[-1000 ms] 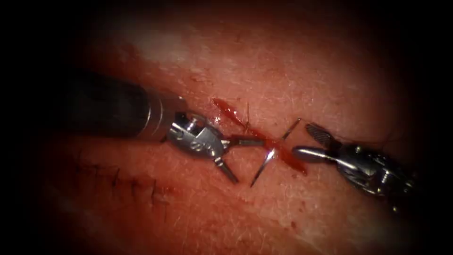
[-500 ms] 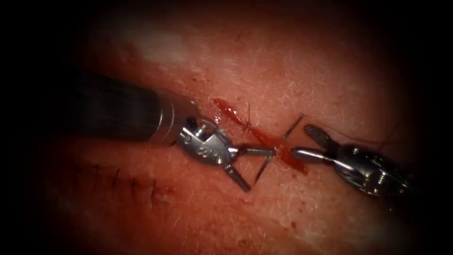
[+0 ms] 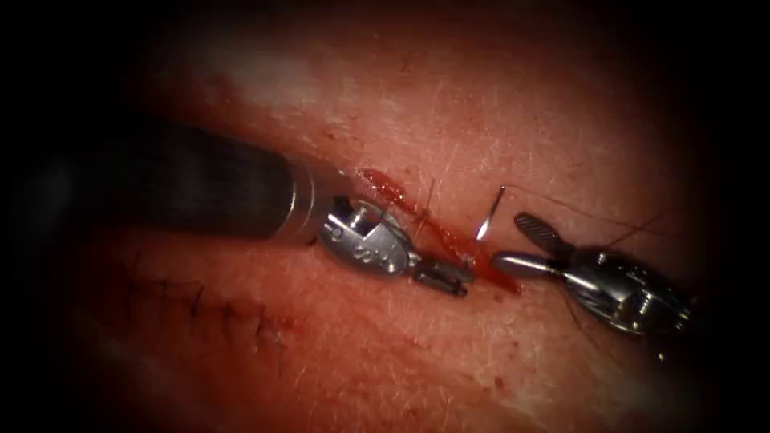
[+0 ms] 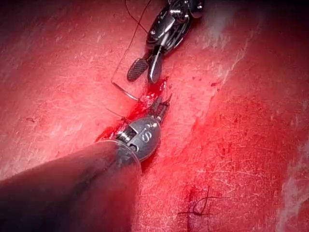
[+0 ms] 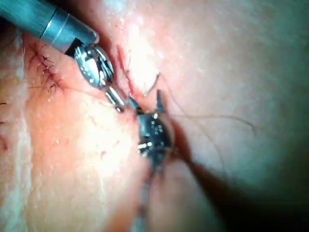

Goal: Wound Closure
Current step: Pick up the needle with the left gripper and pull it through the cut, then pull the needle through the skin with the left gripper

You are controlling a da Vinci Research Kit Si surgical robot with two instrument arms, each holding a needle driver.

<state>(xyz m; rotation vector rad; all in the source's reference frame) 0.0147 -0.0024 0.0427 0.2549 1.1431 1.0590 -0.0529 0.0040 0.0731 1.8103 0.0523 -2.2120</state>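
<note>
– Background, item one: tissue (image 3: 497, 104), pale pink, with the cut (image 3: 401, 200) running slantwise across it and red fluid (image 3: 497, 277) pooled along the cut. Well to the left of the cut: a row of older stitches (image 3: 228, 317). Next item?

– Item two: needle (image 3: 491, 212). Its tail end stands up just right of the cut. The body goes into the tissue there and passes under the cut. Thread (image 3: 577, 210) trails from the tail, away from the cut on its right side.

– Item three, left tool (image 3: 459, 281)?

– At the cut's left edge. Its jaws stood apart a moment ago and are now closed together on the needle's tip end, where it comes out of the tissue.

– Item four, right tool (image 3: 508, 240)?

– Just right of the cut, beside the needle's tail. Jaws wide apart, holding nothing.

– Handling note for the grip in hand?

– My judgement only. The hold should sit a little behind the point, not on it, so the tip is not blunted. The jaws should lie square across the needle so it cannot spin. Any load ought to follow the needle's curve, or the cut's left edge may tear. Thread near the right tool's open jaws is best kept slack and free of them.
</note>
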